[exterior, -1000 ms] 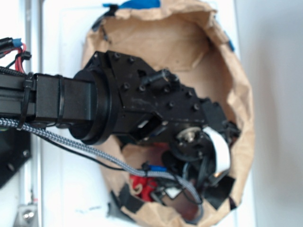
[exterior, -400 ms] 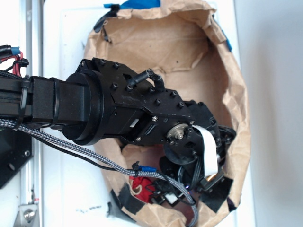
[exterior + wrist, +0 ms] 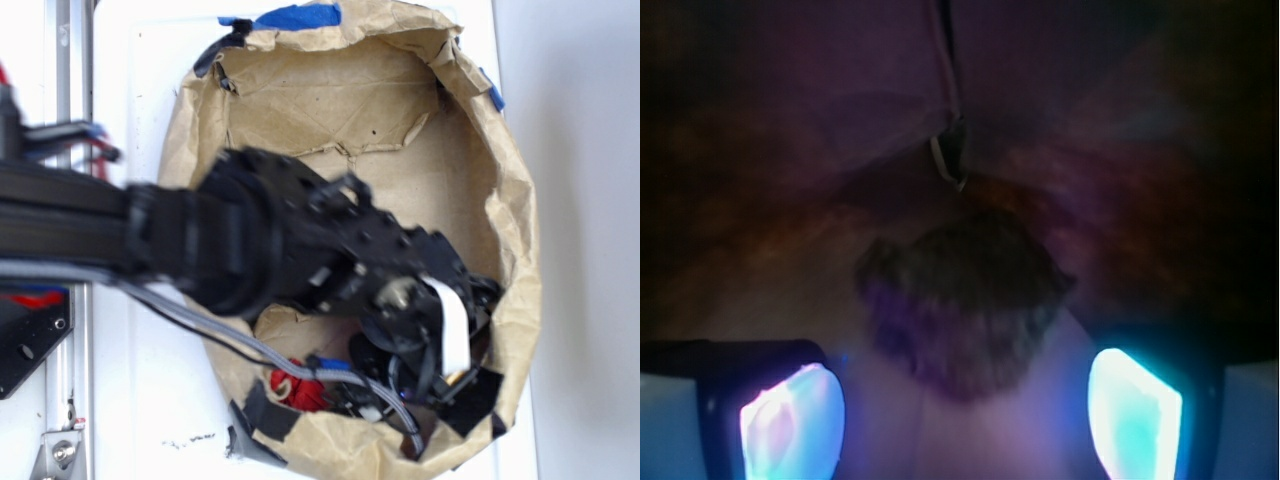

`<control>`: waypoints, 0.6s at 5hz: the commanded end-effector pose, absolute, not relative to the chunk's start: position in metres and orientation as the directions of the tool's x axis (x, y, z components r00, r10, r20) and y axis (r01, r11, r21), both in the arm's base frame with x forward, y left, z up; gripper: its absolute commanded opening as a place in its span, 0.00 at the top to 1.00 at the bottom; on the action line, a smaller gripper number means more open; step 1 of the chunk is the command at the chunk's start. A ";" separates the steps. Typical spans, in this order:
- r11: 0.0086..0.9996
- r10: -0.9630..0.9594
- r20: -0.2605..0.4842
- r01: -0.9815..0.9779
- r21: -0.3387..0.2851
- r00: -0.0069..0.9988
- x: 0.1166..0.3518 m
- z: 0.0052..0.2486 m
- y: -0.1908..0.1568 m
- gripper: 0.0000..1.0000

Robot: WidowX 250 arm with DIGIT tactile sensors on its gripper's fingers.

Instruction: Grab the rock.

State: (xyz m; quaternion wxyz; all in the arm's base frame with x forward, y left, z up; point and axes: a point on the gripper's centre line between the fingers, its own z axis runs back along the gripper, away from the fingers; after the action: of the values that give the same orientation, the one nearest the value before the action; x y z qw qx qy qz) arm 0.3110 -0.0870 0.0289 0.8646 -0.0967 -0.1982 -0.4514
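A white bench point(image 3: 150, 100) holds a big brown paper bag point(image 3: 510, 230) lying open, with crumpled edges all round. Bits of blue tape point(image 3: 295, 16) and black tape point(image 3: 268, 412) stick to its rim. The black robot arm point(image 3: 250, 245) is blurry and reaches into the lower right part of the bag. Something red point(image 3: 292, 388) sits under it. The top half of the bag has open room. The rock cannot be seen here. No writing can be read.

Up close from the wrist, it is dark and purple. The rock point(image 3: 965, 305) is a dark brown, bumpy lump lying on the bag floor. It sits between the two glowing fingertips point(image 3: 792, 420). The jaws point(image 3: 962, 415) are spread apart, not touching it.
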 end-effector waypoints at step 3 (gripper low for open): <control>0.539 -0.709 0.543 0.842 0.006 0.450 0.319 0.042 -0.107 0.00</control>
State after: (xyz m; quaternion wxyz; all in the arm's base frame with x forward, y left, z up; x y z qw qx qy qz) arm 0.3146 -0.0995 0.0294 0.8615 -0.1495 -0.2219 -0.4315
